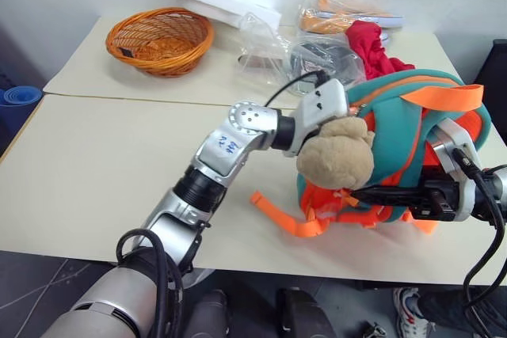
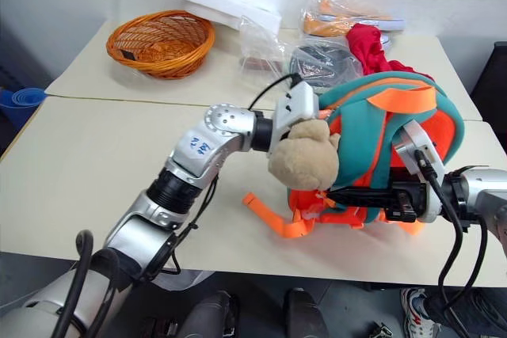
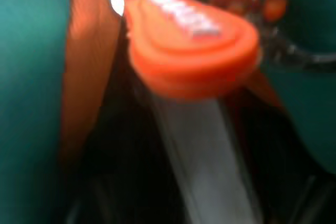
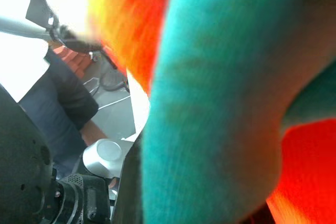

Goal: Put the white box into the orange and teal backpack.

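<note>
Right gripper (image 2: 348,194): fingers together, pinching the near lower edge of the orange and teal backpack (image 2: 396,128).
Backpack: upright on the table (image 1: 95,172), tan plush (image 2: 303,161) on its front.
Left gripper: against the backpack, behind the tan plush; open or closed cannot be told.
White box: at the back of the far table.
Far table: wicker basket (image 1: 160,40).

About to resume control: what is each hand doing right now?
Left hand: pushed in against the backpack behind its tan plush toy; open or closed cannot be told.
Right hand: closed, pinching the backpack's lower front edge.
</note>
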